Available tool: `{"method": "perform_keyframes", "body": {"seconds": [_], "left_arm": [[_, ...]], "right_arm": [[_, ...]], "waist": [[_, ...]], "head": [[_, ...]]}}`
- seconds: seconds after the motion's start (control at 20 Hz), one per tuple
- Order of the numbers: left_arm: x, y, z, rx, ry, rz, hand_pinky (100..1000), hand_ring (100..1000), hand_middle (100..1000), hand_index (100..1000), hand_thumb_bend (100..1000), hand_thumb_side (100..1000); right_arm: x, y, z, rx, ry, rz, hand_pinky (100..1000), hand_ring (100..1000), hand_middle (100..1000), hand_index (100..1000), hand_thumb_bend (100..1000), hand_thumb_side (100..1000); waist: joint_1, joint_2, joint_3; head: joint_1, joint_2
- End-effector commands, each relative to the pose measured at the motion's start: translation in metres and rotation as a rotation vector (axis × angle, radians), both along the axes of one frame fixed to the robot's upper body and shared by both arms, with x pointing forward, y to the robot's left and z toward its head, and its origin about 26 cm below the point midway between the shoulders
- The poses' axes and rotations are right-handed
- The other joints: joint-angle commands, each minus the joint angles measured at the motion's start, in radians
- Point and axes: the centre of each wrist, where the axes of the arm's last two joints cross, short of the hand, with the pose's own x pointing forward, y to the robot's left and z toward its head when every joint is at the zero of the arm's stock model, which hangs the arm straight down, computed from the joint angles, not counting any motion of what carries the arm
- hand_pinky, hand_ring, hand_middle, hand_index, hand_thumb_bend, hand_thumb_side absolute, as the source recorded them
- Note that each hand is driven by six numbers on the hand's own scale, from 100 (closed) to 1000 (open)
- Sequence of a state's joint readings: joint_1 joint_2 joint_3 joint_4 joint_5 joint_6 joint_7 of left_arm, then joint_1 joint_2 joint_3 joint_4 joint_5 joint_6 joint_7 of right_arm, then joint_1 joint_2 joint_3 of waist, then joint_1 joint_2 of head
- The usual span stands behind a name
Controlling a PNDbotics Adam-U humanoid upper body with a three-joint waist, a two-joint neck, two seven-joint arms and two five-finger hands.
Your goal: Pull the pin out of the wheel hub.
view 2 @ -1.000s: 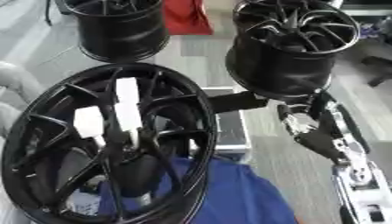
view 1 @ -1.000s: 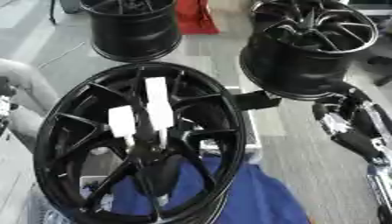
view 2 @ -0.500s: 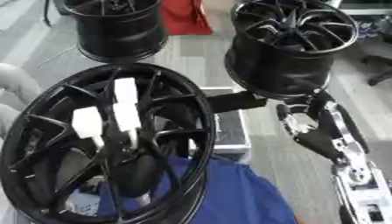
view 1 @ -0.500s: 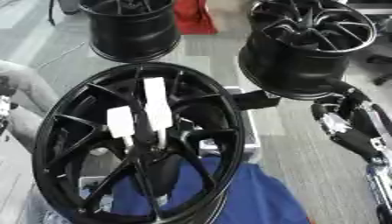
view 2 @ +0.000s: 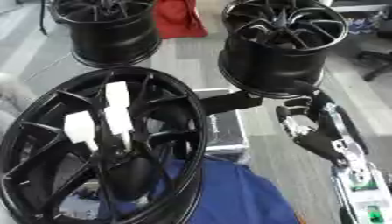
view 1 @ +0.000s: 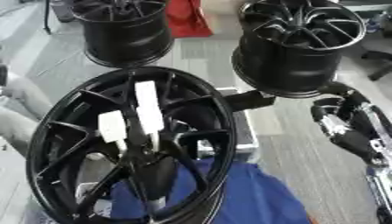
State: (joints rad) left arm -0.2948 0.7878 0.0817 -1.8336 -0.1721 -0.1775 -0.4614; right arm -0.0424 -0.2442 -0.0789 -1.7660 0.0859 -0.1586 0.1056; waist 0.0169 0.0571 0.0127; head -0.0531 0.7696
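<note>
A large black wheel hub (view 1: 57,131) stands tilted in the foreground, its spokes facing me. Two white pieces sit among the spokes near its centre: a tall white bar (view 1: 148,111) and a shorter white block (view 1: 113,126) to its left. I cannot tell which of them is the pin. My right hand (view 2: 302,120) hovers to the right of the hub, apart from it, below a second wheel. Its fingers are loosely bent and hold nothing. My left hand shows in neither view.
Two more black wheels stand behind, one at the back left (view 1: 122,30) and one at the back right (view 1: 295,48). A blue cloth (view 1: 245,197) lies under the hub's lower right. A black block (view 2: 229,101) sits between the hub and my hand. A red object (view 1: 187,17) lies at the back.
My right hand has barely moved. The hub and its white pieces have stayed put.
</note>
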Motion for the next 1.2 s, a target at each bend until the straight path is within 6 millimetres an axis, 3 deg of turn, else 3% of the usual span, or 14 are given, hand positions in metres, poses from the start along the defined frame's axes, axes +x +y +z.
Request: {"method": "perform_keyframes", "body": {"seconds": [0.05, 0.3, 0.75, 1.2], "left_arm": [[0.000, -0.003, 0.040, 0.295, 0.085, -0.121, 758, 729, 737, 883, 289, 469], [0.011, -0.036, 0.060, 0.578, 0.215, -0.289, 761, 698, 710, 875, 376, 456], [0.048, -0.091, 0.021, 0.759, 0.262, -0.415, 773, 750, 786, 901, 408, 449], [0.070, -0.102, -0.003, 0.804, 0.274, -0.424, 756, 740, 790, 898, 389, 434]], "right_arm": [[0.000, -0.005, 0.007, -0.040, -0.012, 0.013, 685, 728, 783, 883, 327, 335], [0.000, -0.006, 0.006, -0.053, -0.003, 0.023, 684, 728, 783, 884, 327, 336], [0.000, -0.005, 0.005, -0.061, 0.004, 0.038, 684, 728, 783, 885, 328, 336], [-0.001, -0.005, 0.004, -0.057, 0.006, 0.033, 684, 727, 783, 885, 328, 337]], "waist": [[0.006, -0.013, -0.004], [0.016, -0.023, -0.011], [0.023, -0.030, -0.025], [0.022, -0.033, -0.029]], "head": [[0.000, 0.000], [0.001, 0.000], [0.001, 0.000], [-0.004, 0.000]]}}
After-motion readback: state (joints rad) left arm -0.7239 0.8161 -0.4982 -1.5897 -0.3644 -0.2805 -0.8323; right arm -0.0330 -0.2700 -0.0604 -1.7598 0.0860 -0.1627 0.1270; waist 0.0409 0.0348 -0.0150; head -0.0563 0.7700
